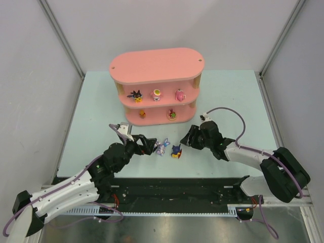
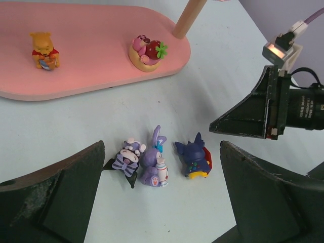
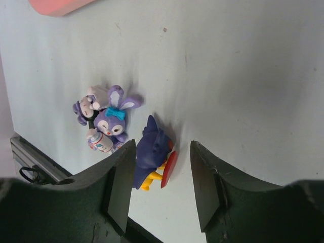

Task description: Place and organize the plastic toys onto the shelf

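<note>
The pink shelf (image 1: 156, 65) stands at the back of the table, with three toys on its middle tier (image 1: 157, 93) and two on its bottom board (image 2: 91, 55): a yellow bear (image 2: 44, 49) and a pink-red one (image 2: 148, 49). Three toys lie on the table: a striped purple one (image 2: 126, 159), a blue-purple rabbit (image 1: 162, 147) (image 2: 154, 164) and a dark blue one (image 1: 176, 151) (image 2: 195, 159). My left gripper (image 1: 147, 146) (image 2: 162, 202) is open, just short of them. My right gripper (image 1: 187, 137) (image 3: 162, 187) is open, and the dark blue toy (image 3: 152, 157) lies at the mouth of its jaws by the left finger.
A light wooden post (image 2: 188, 17) rises from the shelf's bottom board. The right gripper's tip (image 2: 253, 114) is close to the right of the dark blue toy. The table's near edge with its metal rail (image 1: 172, 202) runs in front of the toys.
</note>
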{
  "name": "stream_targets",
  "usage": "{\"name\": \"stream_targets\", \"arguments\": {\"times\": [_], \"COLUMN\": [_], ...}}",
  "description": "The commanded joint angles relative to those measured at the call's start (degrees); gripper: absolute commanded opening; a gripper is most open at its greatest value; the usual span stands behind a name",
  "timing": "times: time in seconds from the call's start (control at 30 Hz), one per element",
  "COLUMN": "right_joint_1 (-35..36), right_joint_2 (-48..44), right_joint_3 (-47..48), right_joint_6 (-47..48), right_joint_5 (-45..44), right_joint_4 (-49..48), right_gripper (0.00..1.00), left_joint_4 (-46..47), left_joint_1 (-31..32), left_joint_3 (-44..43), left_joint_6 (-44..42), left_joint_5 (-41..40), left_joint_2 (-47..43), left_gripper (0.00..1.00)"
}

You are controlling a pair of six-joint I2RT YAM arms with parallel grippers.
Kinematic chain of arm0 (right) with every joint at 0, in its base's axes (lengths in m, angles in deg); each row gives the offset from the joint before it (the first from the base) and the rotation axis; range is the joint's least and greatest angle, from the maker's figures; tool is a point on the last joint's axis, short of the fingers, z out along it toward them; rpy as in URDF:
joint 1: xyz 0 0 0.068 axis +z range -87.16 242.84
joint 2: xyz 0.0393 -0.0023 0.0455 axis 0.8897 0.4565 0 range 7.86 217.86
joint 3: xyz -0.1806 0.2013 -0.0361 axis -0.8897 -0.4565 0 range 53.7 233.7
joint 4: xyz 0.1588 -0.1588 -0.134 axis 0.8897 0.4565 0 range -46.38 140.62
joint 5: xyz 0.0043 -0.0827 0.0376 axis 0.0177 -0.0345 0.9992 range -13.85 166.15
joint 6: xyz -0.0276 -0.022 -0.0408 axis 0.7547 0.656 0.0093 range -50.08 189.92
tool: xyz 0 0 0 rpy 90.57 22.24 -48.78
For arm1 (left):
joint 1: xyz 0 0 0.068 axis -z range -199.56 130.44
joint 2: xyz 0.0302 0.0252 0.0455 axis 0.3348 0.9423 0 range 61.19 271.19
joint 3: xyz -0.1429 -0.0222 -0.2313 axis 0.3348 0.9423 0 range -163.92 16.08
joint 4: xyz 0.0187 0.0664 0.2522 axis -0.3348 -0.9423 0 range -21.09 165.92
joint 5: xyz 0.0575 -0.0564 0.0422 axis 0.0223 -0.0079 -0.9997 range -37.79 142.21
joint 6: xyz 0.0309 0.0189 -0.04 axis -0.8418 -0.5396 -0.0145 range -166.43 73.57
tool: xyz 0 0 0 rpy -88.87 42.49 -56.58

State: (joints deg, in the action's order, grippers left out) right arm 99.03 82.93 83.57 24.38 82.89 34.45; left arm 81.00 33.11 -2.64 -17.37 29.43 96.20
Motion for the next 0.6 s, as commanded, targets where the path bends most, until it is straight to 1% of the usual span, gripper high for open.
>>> {"name": "stream_targets", "arguments": {"times": [0.0, 0.17, 0.57], "right_joint_1": [1.9, 3.5, 4.9], "right_joint_2": [2.2, 4.5, 8.9], "right_joint_3": [0.9, 1.8, 3.9], "right_joint_6": [-3.1, -3.8, -4.1], "right_joint_5": [-5.0, -6.3, -6.7], "right_joint_4": [-0.7, -1.3, -3.4], "right_gripper": [0.51, 0.51, 0.50], "left_joint_4": [0.7, 0.4, -0.9], "left_joint_1": [0.2, 0.2, 0.2], "left_joint_3": [0.3, 0.4, 1.1], "left_joint_6": [0.6, 0.7, 0.9], "left_joint_5": [-0.8, -0.9, -1.4], "left_joint_2": [-1.2, -1.6, -3.6], "left_gripper": [1.00, 1.00, 1.00]}}
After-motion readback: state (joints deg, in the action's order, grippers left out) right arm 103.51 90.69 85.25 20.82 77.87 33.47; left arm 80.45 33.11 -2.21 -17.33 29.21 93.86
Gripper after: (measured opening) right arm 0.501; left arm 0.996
